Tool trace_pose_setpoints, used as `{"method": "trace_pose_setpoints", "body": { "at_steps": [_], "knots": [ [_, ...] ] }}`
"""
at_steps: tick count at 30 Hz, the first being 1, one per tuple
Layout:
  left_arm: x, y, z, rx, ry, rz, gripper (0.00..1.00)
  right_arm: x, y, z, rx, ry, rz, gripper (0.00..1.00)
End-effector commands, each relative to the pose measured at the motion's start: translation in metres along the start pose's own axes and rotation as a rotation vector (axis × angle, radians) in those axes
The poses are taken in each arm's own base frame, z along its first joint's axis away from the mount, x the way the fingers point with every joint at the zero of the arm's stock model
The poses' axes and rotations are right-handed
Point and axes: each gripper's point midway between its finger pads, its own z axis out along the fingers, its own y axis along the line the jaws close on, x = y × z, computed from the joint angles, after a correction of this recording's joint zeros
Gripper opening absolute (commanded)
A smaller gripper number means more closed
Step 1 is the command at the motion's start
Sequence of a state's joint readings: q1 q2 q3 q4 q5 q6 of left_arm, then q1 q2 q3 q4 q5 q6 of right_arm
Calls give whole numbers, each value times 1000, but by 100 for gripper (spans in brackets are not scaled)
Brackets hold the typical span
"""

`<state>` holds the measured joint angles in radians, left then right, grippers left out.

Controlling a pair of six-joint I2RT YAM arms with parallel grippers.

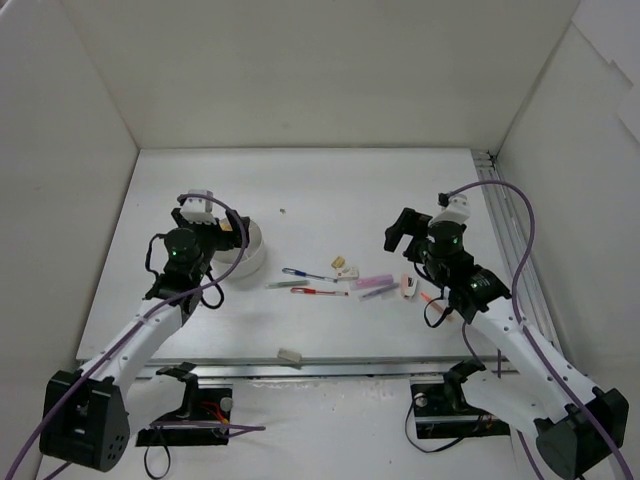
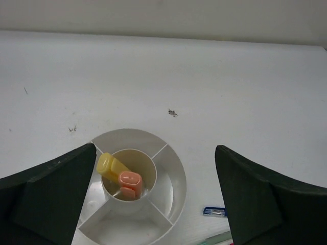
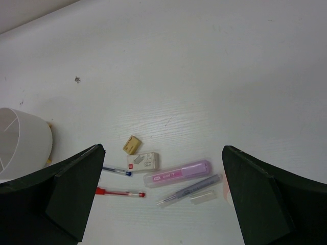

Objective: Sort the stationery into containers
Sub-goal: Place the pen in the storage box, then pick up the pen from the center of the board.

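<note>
The round white divided cup (image 1: 247,258) stands at the left; in the left wrist view its rim (image 2: 176,171) lies below my open, empty left gripper (image 2: 155,147). A yellow marker (image 2: 109,165) and an orange marker (image 2: 130,182) stand in its centre compartment. On the table lie a blue pen (image 3: 116,171), a red pen (image 3: 120,193), a tan eraser (image 3: 132,144), a white eraser block (image 3: 143,161), a pink marker (image 3: 178,173) and a grey pen (image 3: 189,190). My right gripper (image 3: 162,149) hovers open and empty above them.
A piece of cream tape is stuck over the table's front edge. A white-and-orange item (image 1: 407,286) and a small orange piece (image 1: 430,298) lie under the right arm. White walls enclose the table; a metal rail (image 1: 505,225) runs along the right side.
</note>
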<state>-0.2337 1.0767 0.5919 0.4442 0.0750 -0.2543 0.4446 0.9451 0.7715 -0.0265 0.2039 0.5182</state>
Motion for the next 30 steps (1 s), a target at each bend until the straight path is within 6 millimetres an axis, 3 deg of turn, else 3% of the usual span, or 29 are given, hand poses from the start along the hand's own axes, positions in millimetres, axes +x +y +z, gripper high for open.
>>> {"method": "trace_pose_setpoints", "body": {
  "at_steps": [1, 3, 4, 6, 7, 8, 10, 11, 16, 18, 19, 22, 23, 25, 30],
  "knots": [
    [-40, -10, -14, 12, -103, 3, 99, -8, -1, -8, -12, -36, 15, 98],
    [-54, -19, -19, 40, -113, 18, 99, -8, -4, -13, -11, -40, 20, 98],
    [-49, -26, -20, 64, -76, 26, 99, -2, -8, -16, 1, -18, 12, 98],
    [-56, -51, -22, 152, -56, 63, 99, 9, -19, -24, 46, 30, 8, 98],
    [-50, -61, -23, 186, -15, 80, 99, 11, -23, -27, 64, 43, 6, 98],
    [-50, -88, -23, 271, 3, 129, 100, 11, -29, -31, 91, 42, 10, 98],
    [-37, -114, -21, 343, 48, 183, 99, 20, -41, -38, 137, 75, 8, 98],
    [-26, -145, -21, 439, 84, 218, 99, 22, -46, -41, 156, 76, 6, 98],
    [23, -229, -20, 833, 215, 412, 99, 27, -65, -61, 208, 78, 18, 98],
    [40, -254, -6, 920, 295, 420, 99, 28, -70, -66, 223, 80, 16, 98],
    [39, -270, 12, 958, 304, 417, 99, 26, -72, -69, 231, 71, 18, 98],
    [69, -291, 18, 1013, 430, 458, 99, 27, -80, -76, 256, 76, 10, 98],
    [74, -300, 34, 985, 438, 493, 99, 26, -81, -79, 257, 66, 13, 98],
    [96, -311, 44, 955, 489, 579, 99, 26, -84, -83, 259, 54, 14, 98],
    [129, -327, 48, 960, 560, 688, 99, 25, -89, -88, 265, 41, 4, 98]
  ]
}}
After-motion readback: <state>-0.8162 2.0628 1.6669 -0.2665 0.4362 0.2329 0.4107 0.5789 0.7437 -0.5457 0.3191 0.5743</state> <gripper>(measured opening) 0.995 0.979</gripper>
